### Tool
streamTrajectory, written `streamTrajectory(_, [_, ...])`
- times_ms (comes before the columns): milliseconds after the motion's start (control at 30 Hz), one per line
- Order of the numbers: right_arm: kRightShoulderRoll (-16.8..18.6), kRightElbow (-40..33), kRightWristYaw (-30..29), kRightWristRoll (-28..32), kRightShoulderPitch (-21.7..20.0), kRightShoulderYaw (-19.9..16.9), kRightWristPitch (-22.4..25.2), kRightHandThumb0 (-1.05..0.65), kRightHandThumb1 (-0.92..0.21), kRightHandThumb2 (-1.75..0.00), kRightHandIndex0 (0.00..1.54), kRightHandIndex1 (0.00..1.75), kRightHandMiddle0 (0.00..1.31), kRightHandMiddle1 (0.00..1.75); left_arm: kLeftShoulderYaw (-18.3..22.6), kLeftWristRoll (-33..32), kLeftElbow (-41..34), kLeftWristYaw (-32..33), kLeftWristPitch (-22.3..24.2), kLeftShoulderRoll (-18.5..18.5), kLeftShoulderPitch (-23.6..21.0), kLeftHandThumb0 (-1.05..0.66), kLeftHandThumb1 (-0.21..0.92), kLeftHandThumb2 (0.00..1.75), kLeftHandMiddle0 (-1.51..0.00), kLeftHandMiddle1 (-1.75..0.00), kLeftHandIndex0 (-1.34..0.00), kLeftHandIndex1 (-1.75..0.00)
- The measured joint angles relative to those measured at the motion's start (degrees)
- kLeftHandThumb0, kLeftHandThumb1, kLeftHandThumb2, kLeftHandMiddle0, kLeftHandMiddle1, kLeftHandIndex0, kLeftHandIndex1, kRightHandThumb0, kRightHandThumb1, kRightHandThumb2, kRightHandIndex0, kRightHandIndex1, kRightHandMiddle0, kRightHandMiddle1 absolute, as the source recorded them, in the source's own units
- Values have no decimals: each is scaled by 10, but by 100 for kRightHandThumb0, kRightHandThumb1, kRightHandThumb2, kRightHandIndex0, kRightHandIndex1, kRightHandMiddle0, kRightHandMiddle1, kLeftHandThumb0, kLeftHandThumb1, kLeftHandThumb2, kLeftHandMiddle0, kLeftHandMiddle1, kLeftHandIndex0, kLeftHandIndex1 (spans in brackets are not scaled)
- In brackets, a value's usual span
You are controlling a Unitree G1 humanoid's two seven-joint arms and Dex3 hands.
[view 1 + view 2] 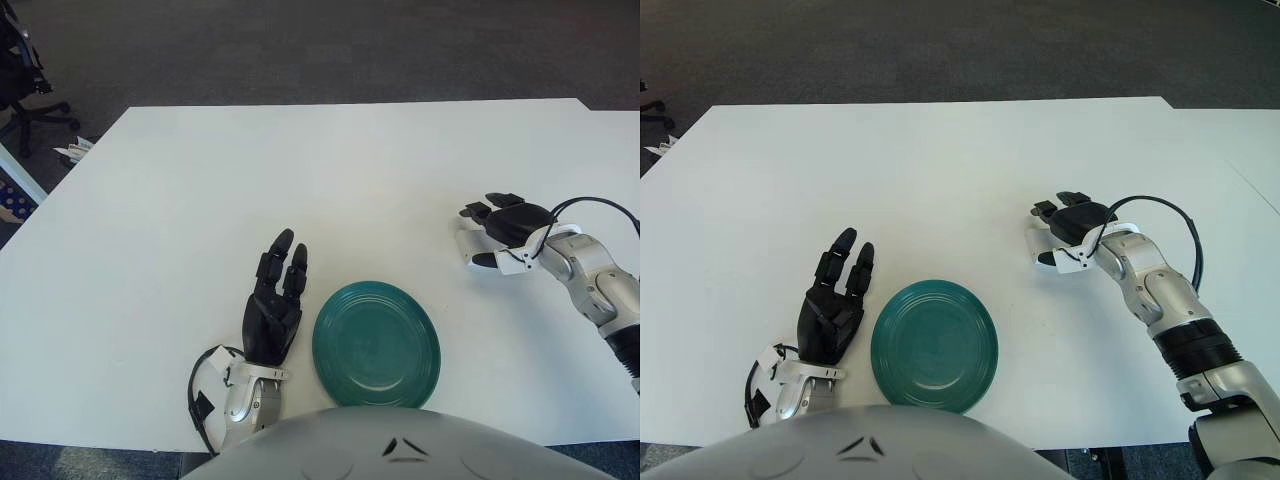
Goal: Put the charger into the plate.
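Observation:
The white charger (pixel 466 247) lies on the white table at the right, well clear of the teal plate (pixel 376 344) near the front edge. My right hand (pixel 481 237) hovers open over it: black fingers (pixel 478 210) spread over its far side and the thumb is over its near side. Most of the charger is hidden under the palm; only its left end shows. My left hand (pixel 277 290) shows flat with fingers spread just left of the plate, holding nothing.
The table (pixel 300 170) stretches wide behind both hands. A black cable (pixel 600 203) loops off my right wrist. An office chair (pixel 20 70) stands on the dark carpet past the table's far left corner.

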Motion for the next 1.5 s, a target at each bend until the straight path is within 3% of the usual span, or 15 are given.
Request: streamTrajectory(1500, [2, 38, -54, 2, 18, 7, -13, -105, -92, -86, 30, 1, 0, 57, 6, -10, -2, -24, 0, 0, 1, -101, 92, 113, -12, 0, 0, -43])
